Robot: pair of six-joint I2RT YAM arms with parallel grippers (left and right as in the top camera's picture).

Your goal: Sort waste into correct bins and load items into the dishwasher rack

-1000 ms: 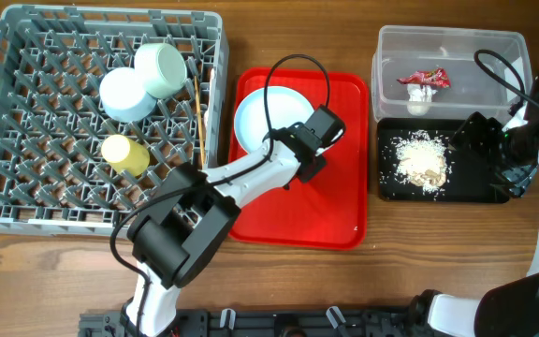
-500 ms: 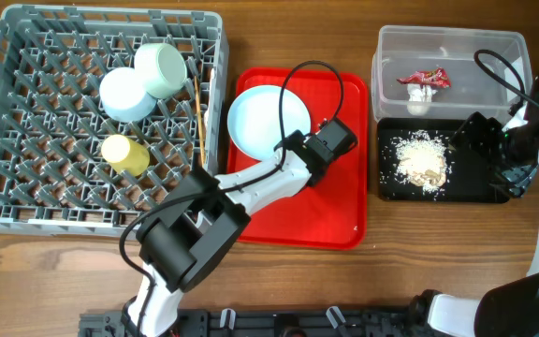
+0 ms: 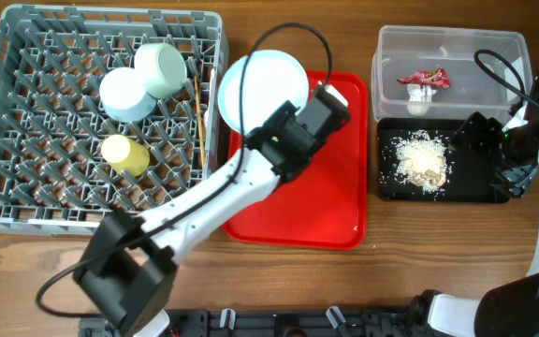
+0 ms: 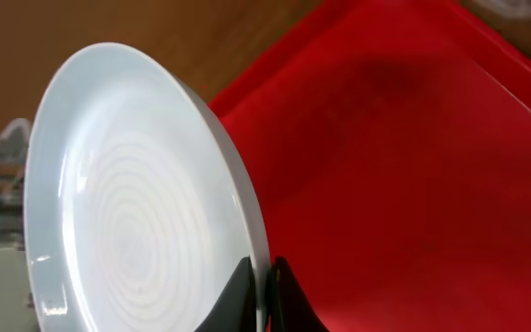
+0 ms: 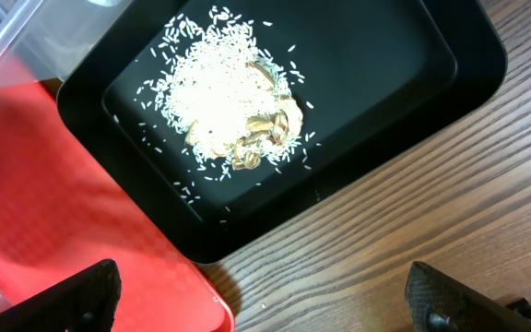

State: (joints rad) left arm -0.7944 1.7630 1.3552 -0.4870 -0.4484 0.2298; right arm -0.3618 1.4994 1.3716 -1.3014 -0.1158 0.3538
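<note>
The white plate [image 3: 262, 86], its rim clenched in the left gripper [image 4: 264, 277], hangs tilted over the red tray's [image 3: 326, 206] far-left corner, just beside the dishwasher rack [image 3: 45, 197]. It seems the last load. The blue bowl [image 3: 124, 94], green bowl [image 3: 162, 68], yellow cup [image 3: 124, 153] and chopsticks [image 3: 197, 112] are racked. The wrapper [image 3: 424, 79] lies in the clear tub [image 3: 457, 36], the scraps [image 3: 419, 161] in the black tray [image 3: 475, 183]. The right gripper [image 5: 261, 272] gapes empty over that tray's edge.

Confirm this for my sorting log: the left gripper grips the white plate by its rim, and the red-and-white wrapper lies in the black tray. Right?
No. The overhead view shows the wrapper in the clear tub, not the black tray. The left gripper does grip the white plate by its rim.
</note>
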